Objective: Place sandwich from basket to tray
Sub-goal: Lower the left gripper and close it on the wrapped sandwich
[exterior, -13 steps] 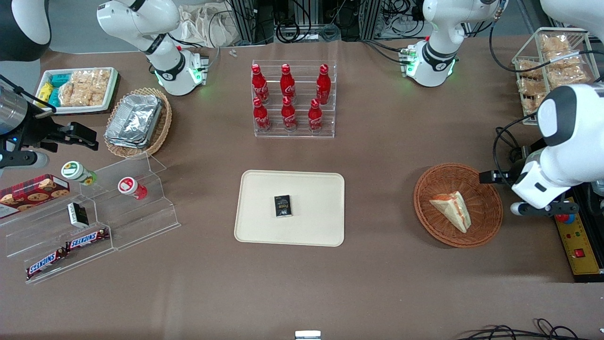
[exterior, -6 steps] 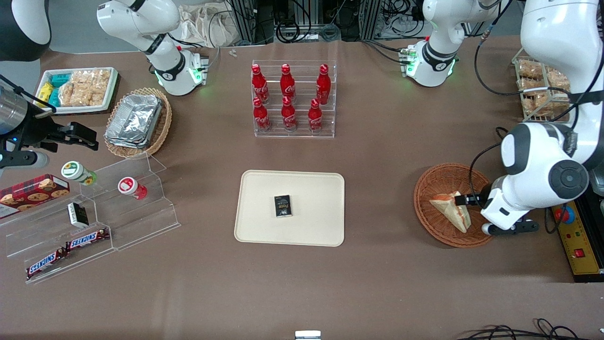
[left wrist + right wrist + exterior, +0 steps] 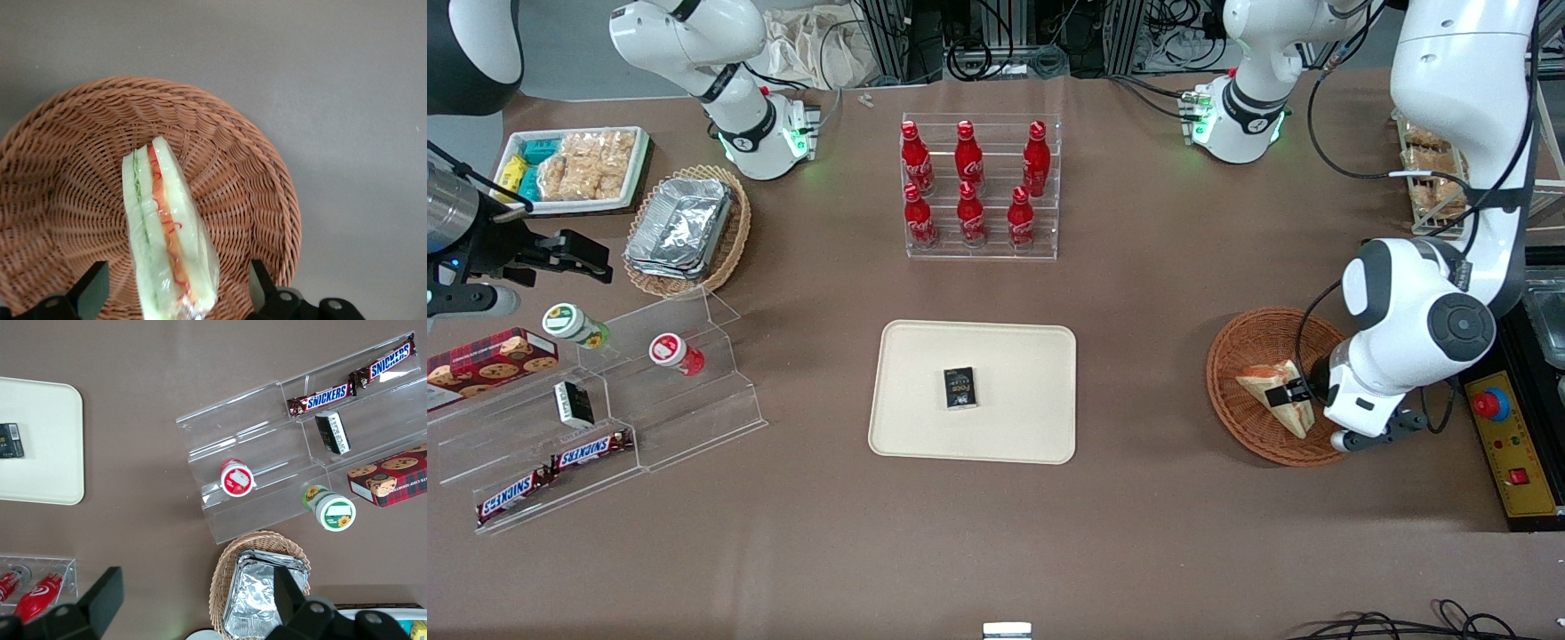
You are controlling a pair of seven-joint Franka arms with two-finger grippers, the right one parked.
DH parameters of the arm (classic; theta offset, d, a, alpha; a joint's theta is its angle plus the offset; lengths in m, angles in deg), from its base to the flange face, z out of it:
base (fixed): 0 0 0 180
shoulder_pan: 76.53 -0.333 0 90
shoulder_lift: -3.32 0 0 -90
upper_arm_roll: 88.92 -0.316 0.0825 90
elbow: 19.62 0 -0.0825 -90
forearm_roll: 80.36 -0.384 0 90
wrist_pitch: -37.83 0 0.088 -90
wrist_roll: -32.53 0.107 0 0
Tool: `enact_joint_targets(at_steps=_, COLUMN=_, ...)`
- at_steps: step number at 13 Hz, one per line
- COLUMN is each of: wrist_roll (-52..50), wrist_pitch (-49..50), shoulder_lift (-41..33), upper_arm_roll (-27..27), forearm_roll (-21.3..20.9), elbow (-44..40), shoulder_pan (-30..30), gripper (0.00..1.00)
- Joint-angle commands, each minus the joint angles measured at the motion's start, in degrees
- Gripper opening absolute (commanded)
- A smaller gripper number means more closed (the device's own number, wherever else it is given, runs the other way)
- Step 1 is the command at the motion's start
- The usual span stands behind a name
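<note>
Wedge-shaped sandwich (image 3: pixel 167 230) in round woven basket (image 3: pixel 233 167), between wide-open jaws of gripper (image 3: pixel 175 293), nothing gripped.

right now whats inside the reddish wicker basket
Only the sandwich, standing on edge on the basket weave. The open gripper straddles it. The weave under the sandwich is covered.

The white left arm's black two-finger gripper (image 3: pixel 1291 392) is coming in over the round reddish-brown woven wicker basket (image 3: pixel 1249 342) from the working arm's end of the table, having started outside the basket's rim. It is now settling low over the triangular white-bread sandwich (image 3: pixel 1272 391) lying in that basket, its open fingers (image 3: pixel 90 288) straddling the sandwich's (image 3: pixel 170 233) layered edge.
</note>
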Motion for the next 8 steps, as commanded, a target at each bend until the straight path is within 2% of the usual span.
enact_joint_targets(at_steps=1, wrist_roll=-3.5, wrist_pitch=-4.1, shoulder_lift=0.6, upper_arm_roll=-0.2, forearm_roll=1.0, elbow=2.7, shoulder_pan=0.2, gripper=0.97)
enact_joint_targets(at_steps=6, wrist_roll=-5.0, wrist_pitch=-7.0, shoulder_lift=1.4, upper_arm_roll=-0.2, forearm_roll=0.7, elbow=5.6, shoulder_pan=0.1, gripper=0.98)
enact_joint_targets(at_steps=8, wrist_roll=-8.3, wrist_pitch=-7.1, shoulder_lift=2.5, upper_arm_roll=-0.2, forearm_roll=0.7, elbow=4.9, shoulder_pan=0.0, gripper=0.88)
